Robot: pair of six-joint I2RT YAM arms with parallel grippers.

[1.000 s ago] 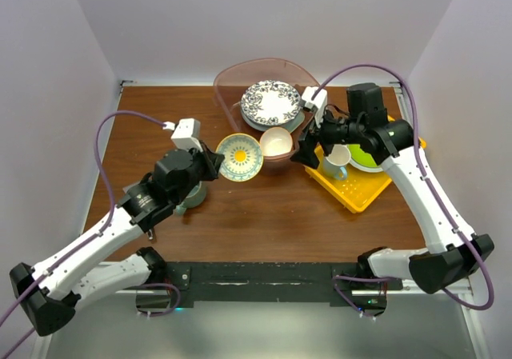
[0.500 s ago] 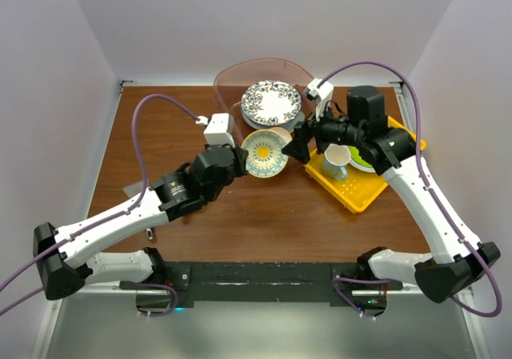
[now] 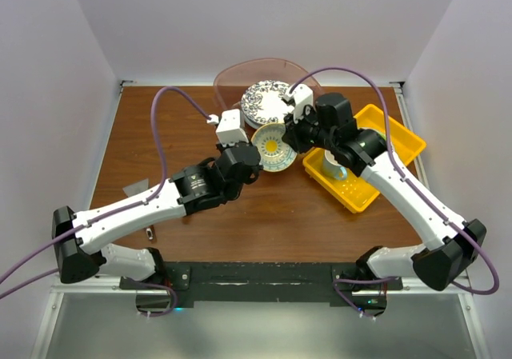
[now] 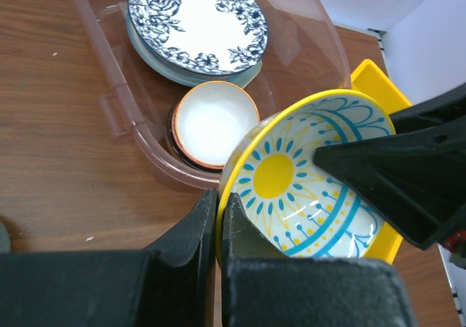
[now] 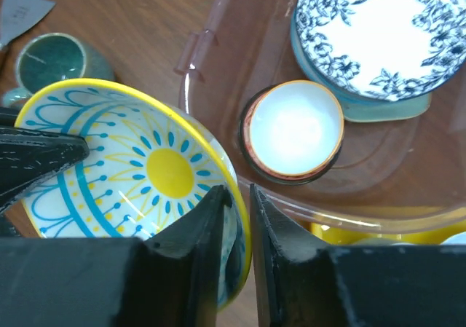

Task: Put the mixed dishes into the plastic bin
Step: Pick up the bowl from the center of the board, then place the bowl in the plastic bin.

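Holding one bowl together, both arms meet at the near wall of the plastic bin (image 4: 116,108). The left gripper (image 4: 218,203) is pinched tight on the yellow rim of the sun bowl (image 4: 291,188), which is tilted. The right gripper (image 5: 237,203) has one finger on each side of the rim across from it, squeezed in close. The bowl hangs over the bin's near wall. Just inside that wall lies a small tan bowl (image 4: 215,123). Farther back, a flower plate (image 4: 196,21) sits on a pale green dish (image 5: 393,107). A yellow tray (image 3: 384,147) with a white mug (image 3: 334,165) is just beside the bin. A teal mug (image 5: 51,61) stands on the brown table (image 4: 44,87), outside the bin.
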